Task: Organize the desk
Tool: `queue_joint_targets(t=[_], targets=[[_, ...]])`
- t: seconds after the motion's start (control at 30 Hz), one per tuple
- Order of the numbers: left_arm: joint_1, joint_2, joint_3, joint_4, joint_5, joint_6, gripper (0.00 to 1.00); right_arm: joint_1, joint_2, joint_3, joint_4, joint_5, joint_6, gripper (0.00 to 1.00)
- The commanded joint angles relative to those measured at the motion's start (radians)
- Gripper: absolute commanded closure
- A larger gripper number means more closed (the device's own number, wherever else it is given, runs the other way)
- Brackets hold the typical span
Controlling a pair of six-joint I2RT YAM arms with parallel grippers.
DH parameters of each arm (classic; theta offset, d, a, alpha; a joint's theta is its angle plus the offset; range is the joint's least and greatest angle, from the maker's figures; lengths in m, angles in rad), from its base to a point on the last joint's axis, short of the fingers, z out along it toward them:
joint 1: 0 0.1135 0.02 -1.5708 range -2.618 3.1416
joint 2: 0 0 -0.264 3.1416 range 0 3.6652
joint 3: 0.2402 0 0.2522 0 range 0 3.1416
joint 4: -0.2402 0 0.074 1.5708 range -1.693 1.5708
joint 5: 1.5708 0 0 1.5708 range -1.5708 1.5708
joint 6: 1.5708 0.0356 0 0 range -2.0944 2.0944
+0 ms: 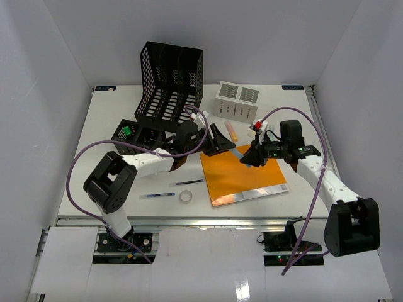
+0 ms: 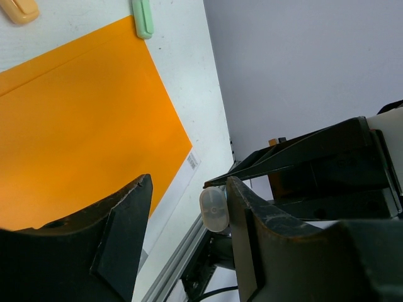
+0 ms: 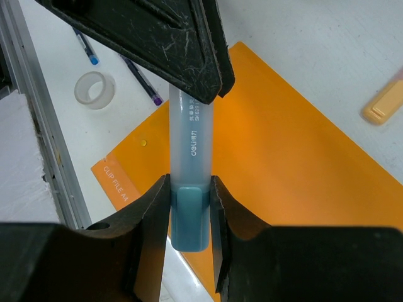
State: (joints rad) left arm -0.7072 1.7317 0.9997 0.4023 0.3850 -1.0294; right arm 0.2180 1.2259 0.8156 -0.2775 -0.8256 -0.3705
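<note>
The white desk [image 1: 296, 119] carries an orange clip file [image 1: 242, 176]. My right gripper [image 1: 250, 157] hovers over the file, shut on the capped end of a blue highlighter [image 3: 191, 132]; in the right wrist view my right gripper [image 3: 190, 189] pinches the blue cap from both sides. My left gripper [image 1: 221, 139] meets it from the left. In the left wrist view my left gripper [image 2: 189, 189] is open. The highlighter's pale end [image 2: 213, 211] lies against the right finger, with a gap to the left finger.
A black mesh file rack [image 1: 170, 78] and a white organizer box [image 1: 236, 100] stand at the back, with a low black tray [image 1: 135, 135] at left. An orange highlighter [image 1: 232, 131] lies behind the file. Two pens [image 1: 157, 195] and a tape roll [image 1: 186, 197] lie front left.
</note>
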Motion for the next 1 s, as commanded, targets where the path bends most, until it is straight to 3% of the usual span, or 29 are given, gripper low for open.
queue_joint_targets(t=[0.0,0.27,0.67,0.73,0.8,0.87,0.9,0.97], targets=[[-0.013,-0.001,0.035,0.021,0.004,-0.005,0.44,0.001,-0.001,-0.001,0.051,-0.022,-0.001,0.92],[-0.025,0.012,0.051,0.037,0.014,-0.02,0.56,0.0,0.005,-0.006,0.054,-0.022,-0.004,0.92],[-0.032,0.012,0.05,0.053,0.031,-0.024,0.91,0.003,0.012,-0.013,0.057,-0.018,-0.013,0.88],[-0.032,0.007,0.047,0.047,0.028,-0.02,0.95,0.003,0.012,-0.012,0.057,-0.019,-0.016,0.83],[-0.032,0.004,0.045,0.037,0.025,-0.007,1.0,0.003,0.012,-0.012,0.054,-0.02,-0.016,0.6],[-0.032,-0.005,0.043,0.009,0.016,0.02,1.0,0.003,0.008,-0.012,0.053,-0.016,-0.02,0.25],[-0.031,-0.012,0.043,-0.008,0.008,0.034,1.0,0.003,0.004,-0.013,0.052,-0.015,-0.022,0.16],[-0.031,-0.022,0.042,-0.06,-0.02,0.065,1.0,0.0,-0.002,-0.015,0.051,-0.017,-0.028,0.06]])
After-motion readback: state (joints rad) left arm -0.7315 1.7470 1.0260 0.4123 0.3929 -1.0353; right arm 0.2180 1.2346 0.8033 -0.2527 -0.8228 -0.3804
